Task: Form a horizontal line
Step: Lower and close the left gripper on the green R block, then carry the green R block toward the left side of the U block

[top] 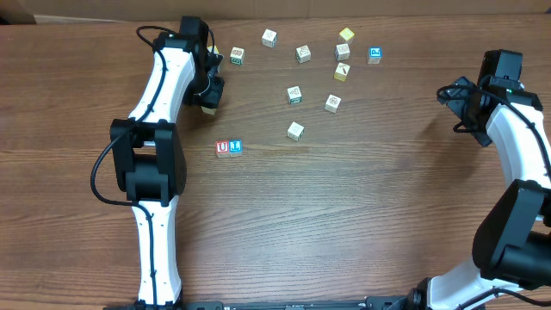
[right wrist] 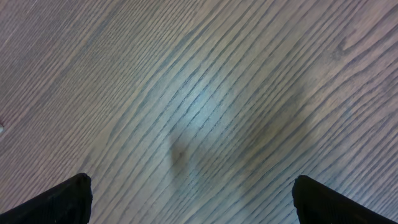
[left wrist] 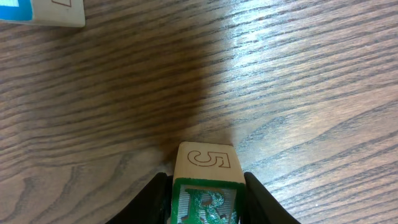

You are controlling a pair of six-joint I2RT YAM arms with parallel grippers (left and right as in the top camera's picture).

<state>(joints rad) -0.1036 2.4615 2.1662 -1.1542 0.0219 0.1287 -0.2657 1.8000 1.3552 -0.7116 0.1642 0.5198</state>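
The line [top: 229, 148] so far is just two: the U cube [top: 223, 148] and the blue cube [top: 236, 147], touching, left of the bench [top: 344, 224] centre. The 5 cube [left wrist: 204, 160] sits a little beyond them, inside the left tool [left wrist: 205, 202], whose jaws are drawn in against its two sides. It looks gripped, though I cannot tell whether it is off the wood yet. The right tool [right wrist: 193, 199] hangs spread wide over bare bench, holding nothing.

The risks are a shallow hold, since only the lower part of the cube lies between the fingers [left wrist: 258, 199], so it could twist or slip on the way. A careless set-down could also knock the pair askew or leave a gap.

The overhead view gives the layout: the pair, the loose cubes [top: 295, 95] to the right, and both arms. There the 5 cube is only a pale speck under the tool. The left wrist view shows the green-framed picture, the 5 face and the finger contact, but not the line.
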